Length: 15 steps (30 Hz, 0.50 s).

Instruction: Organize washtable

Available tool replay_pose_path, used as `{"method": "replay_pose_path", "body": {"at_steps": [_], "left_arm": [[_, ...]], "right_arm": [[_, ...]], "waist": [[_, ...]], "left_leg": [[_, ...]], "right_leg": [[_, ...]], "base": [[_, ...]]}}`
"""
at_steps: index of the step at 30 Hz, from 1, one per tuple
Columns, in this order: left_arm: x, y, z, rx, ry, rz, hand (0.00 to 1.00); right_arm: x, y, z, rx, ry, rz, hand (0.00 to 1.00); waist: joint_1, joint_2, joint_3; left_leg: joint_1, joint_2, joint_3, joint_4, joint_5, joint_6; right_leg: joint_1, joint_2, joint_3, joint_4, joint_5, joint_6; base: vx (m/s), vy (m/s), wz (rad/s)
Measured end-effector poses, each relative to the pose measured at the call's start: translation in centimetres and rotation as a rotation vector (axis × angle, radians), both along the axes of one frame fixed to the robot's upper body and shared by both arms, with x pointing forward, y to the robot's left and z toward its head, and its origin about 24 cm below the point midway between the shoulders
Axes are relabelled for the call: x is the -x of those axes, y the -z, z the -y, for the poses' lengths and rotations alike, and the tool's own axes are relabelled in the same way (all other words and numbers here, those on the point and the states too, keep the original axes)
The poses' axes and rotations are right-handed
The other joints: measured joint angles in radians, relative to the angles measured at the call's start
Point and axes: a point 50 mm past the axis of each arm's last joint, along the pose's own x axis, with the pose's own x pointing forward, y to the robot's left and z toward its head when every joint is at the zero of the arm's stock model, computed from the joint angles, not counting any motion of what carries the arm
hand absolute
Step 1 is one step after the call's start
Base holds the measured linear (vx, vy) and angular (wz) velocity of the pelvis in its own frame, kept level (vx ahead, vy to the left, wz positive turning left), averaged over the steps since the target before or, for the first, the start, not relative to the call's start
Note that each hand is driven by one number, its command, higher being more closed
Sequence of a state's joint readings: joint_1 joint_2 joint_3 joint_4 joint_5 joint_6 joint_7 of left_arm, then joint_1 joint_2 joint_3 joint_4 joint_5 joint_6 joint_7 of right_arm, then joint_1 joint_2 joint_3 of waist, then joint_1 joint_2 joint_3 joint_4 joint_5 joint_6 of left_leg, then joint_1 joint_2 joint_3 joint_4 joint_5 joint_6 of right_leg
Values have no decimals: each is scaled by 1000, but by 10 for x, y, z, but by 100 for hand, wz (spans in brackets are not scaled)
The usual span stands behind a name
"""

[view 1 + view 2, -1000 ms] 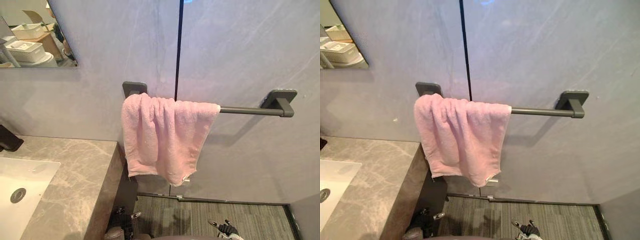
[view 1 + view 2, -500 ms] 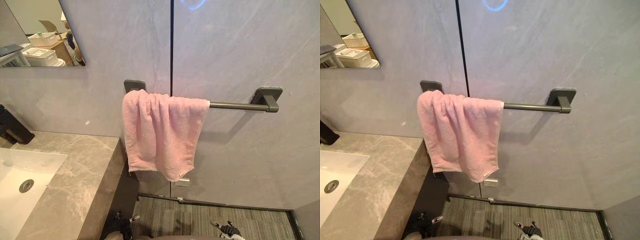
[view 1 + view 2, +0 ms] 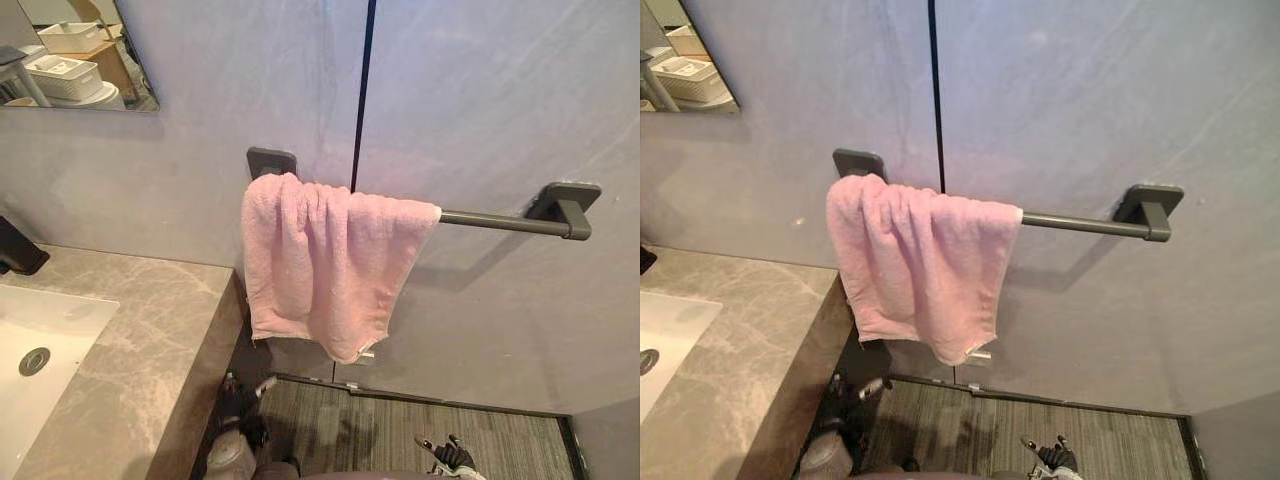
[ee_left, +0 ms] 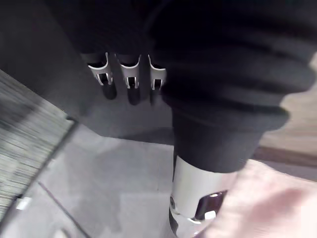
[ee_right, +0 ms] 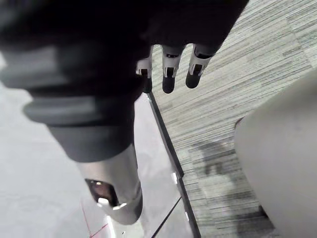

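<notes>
Pink towel (image 3: 320, 265) hangs over the dark towel bar (image 3: 490, 221) on the grey wall. It's bunched up at the bar's left bracket end, w/ the hem uneven and one corner dropping lower. The rest of the bar is bare out to the right bracket. Just left of it is the marble countertop (image 3: 150, 330) w/ a white sink (image 3: 60, 320), a black faucet (image 3: 15, 250) at the back and a mirror (image 3: 70, 55) above.

Both arms hang low, well below the towel. Left hand (image 4: 130, 82) has its fingers straight and apart, nothing in them, in front of the dark cabinet side. Right hand (image 5: 168, 74) is the same, fingers loose and empty, over the striped floor.

Step in hand, imo: towel-hanging bit looks done or nearly so, since the towel sits on the bar and neither hand touches it. Robot seems to be btwn moves.

Next move prob. one of two. Either raise a hand to the towel's free edge and draw it along the bar so it lies flat, or turn to the countertop. The first needs a light pinch on the cloth and a sideways pull, not downward, else the towel could slide off the bar.
</notes>
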<state>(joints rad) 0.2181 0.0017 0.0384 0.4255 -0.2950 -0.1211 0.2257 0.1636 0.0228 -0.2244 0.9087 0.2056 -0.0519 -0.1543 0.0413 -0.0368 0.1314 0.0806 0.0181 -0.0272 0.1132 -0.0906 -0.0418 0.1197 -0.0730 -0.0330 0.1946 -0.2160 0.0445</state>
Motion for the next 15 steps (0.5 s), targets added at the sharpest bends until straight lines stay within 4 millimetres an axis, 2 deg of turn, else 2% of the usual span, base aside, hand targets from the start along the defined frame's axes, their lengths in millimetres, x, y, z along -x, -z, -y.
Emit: {"method": "replay_pose_path", "body": {"at_steps": [1,4,10,15], "left_arm": [[-7,-11,1,9,-7,65,0],[-15,-26,6,32,-22,154,0],[-17,-47,9,27,-48,257,0],[-20,-64,14,16,-70,332,0]], "right_arm": [[-2,-2,1,7,-7,15,0],[-3,-3,-2,10,-34,31,0],[-6,-5,-4,14,-55,46,0],[-6,-6,-3,30,-61,45,0]], "waist": [[0,8,1],[0,12,3],[1,8,0],[1,8,-8]], "left_leg": [[-3,1,1,19,-15,2],[-18,5,1,48,-32,1],[-54,8,2,103,-67,0],[-72,10,5,135,-69,1]], "right_leg": [[-1,-1,3,10,-5,0],[-4,-3,0,21,-10,1],[-27,-2,-5,64,-37,-2],[-36,-1,-8,84,-43,-5]], "base": [[1,1,-4],[-22,9,3],[-41,-4,4],[21,-8,2]]}}
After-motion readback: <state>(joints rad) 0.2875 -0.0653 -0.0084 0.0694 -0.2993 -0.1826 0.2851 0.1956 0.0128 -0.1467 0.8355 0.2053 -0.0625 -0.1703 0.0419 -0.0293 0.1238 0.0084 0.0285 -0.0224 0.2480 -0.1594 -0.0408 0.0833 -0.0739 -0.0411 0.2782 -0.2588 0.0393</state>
